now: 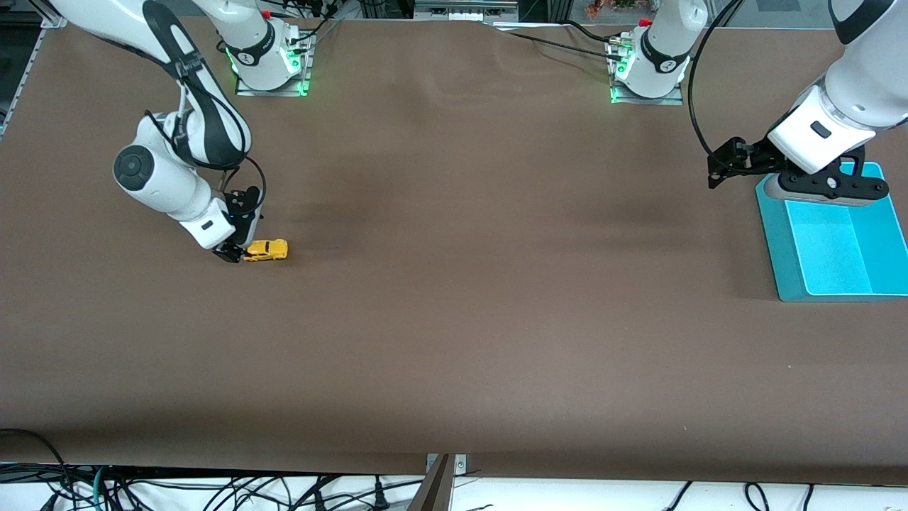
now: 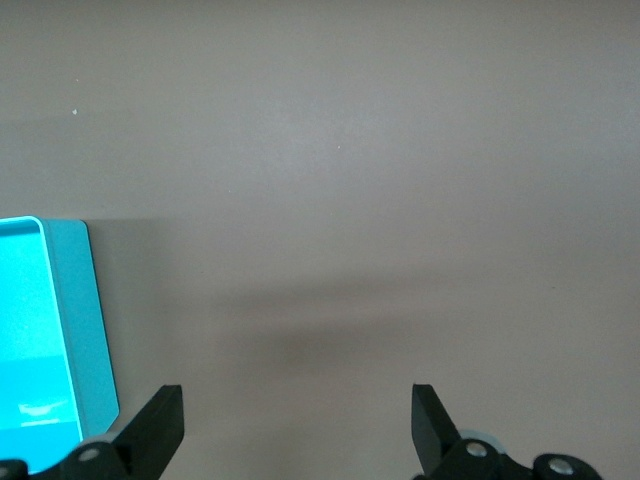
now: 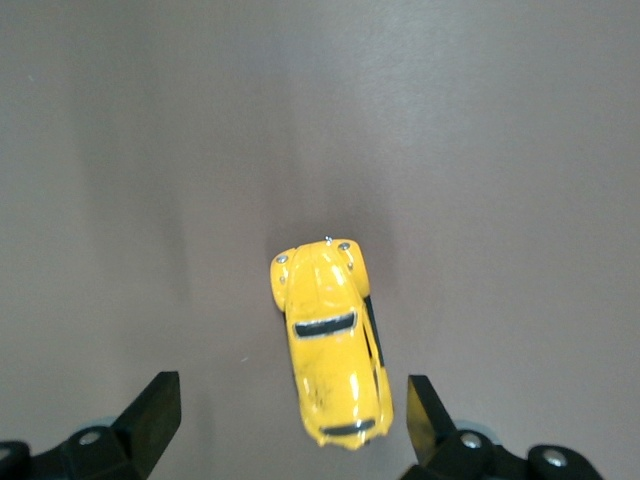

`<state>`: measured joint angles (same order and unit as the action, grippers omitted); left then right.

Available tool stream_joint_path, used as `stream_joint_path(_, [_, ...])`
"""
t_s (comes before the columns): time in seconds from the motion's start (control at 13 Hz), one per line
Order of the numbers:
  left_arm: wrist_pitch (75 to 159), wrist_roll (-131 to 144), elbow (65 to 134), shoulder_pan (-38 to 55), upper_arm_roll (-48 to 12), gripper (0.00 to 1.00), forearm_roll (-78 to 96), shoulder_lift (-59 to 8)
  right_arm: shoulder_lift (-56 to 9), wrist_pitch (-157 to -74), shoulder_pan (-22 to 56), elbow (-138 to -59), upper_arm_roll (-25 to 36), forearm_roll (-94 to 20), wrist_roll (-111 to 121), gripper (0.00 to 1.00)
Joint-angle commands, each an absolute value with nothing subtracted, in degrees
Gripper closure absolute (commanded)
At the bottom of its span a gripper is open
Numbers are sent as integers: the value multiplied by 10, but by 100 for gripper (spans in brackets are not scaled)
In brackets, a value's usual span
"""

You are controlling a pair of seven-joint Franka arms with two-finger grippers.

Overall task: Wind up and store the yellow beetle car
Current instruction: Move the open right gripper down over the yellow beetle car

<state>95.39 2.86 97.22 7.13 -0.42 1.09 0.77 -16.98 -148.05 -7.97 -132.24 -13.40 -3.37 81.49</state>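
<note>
The yellow beetle car [image 1: 266,250] stands on its wheels on the brown table, toward the right arm's end. My right gripper [image 1: 230,252] is low at the car's tail end and open. In the right wrist view the yellow beetle car [image 3: 330,340] has its tail between the fingers of the right gripper [image 3: 292,398]. It lies closer to one finger and shows no contact with either. My left gripper [image 1: 715,176] hangs open and empty over the table, beside the teal bin [image 1: 770,234]. The left wrist view shows bare table between the fingers of the left gripper [image 2: 297,408].
The teal bin is an open tray at the left arm's end of the table, and its rim [image 2: 85,320] shows at the edge of the left wrist view. Both arm bases [image 1: 268,60] [image 1: 649,67] stand along the table's robot side. Cables hang below the table's front edge.
</note>
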Motion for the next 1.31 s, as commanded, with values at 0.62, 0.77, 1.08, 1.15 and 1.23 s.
stream_joint_path(0.62, [940, 33, 956, 73, -4, 0, -1, 3, -194, -1528, -80, -1327, -135, -33, 861, 80])
stream_joint_path(0.77, [940, 32, 956, 73, -4, 0, -1, 3, -191, -1525, -81, -1321, -151, -35, 849, 90])
stream_joint_path(1.08, [940, 33, 956, 73, -4, 0, -1, 3, -192, -1465, -79, -1277, -201, -36, 797, 89])
stream_joint_path(1.15, [940, 33, 956, 73, -4, 0, -1, 3, -199, -1468, -78, -1276, -209, -36, 788, 89])
stream_joint_path(1.23, [940, 33, 956, 74, -4, 0, -1, 2, -215, -1479, -77, -1274, -208, -35, 784, 89])
